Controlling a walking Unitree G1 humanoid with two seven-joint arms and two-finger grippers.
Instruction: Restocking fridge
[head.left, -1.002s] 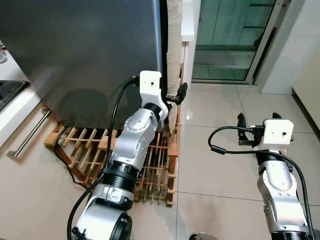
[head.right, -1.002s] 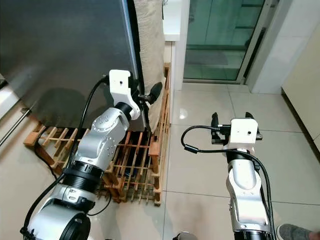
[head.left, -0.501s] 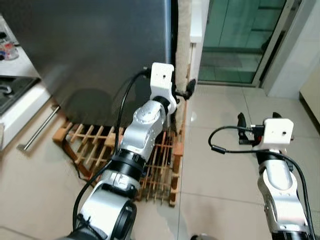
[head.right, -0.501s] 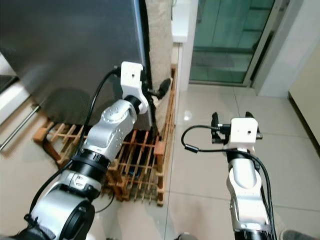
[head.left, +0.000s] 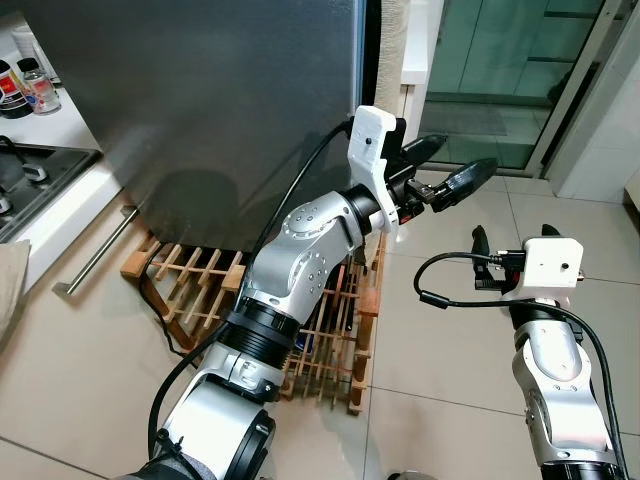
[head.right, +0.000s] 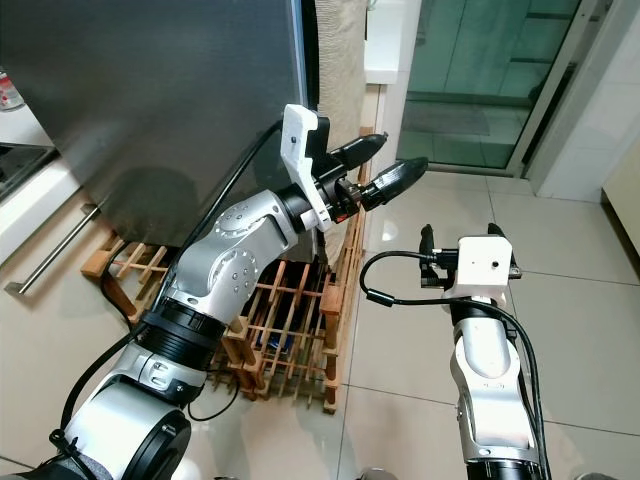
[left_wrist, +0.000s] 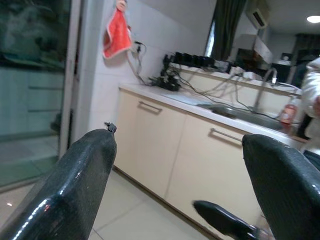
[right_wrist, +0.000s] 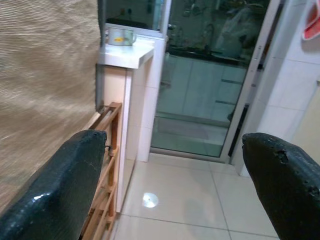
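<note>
Fridge: the tall dark grey, matte-fronted refrigerator (head.left: 190, 90) stands shut on the robot's left, resting on a slatted wooden pallet (head.left: 190, 285); its right-hand door edge (head.left: 358, 60) runs up beside a beige woven panel (head.right: 340, 60).

Left gripper: the left gripper (head.left: 445, 175) is raised in front of that door edge, empty, its two black fingers spread apart and pointing out over the tiled floor towards the glass sliding door (head.left: 500, 70).

Change: a second ago this gripper was lower, tucked in at the door edge; half a second ago it was higher up against that edge; now it has swung outward and away from the seam. The head camera has also turned slightly left, so more of the counter shows.

Meaning: judging by the door, which looks closed, the opening step is not done; the gripper seems to have come off the edge and would need to go back to it.

Right gripper: the right gripper (head.left: 497, 255) is held out low over the pale floor tiles (head.left: 450, 340), well apart from the fridge, fingers open and holding nothing.

Surroundings: a white counter with a black hob (head.left: 25, 175) lies far left, small bottles (head.left: 35, 85) at its back; a metal bar handle (head.left: 95, 250) sits below it.

Writing: the bottle labels are too small to read; no brand shows on the fridge.
</note>
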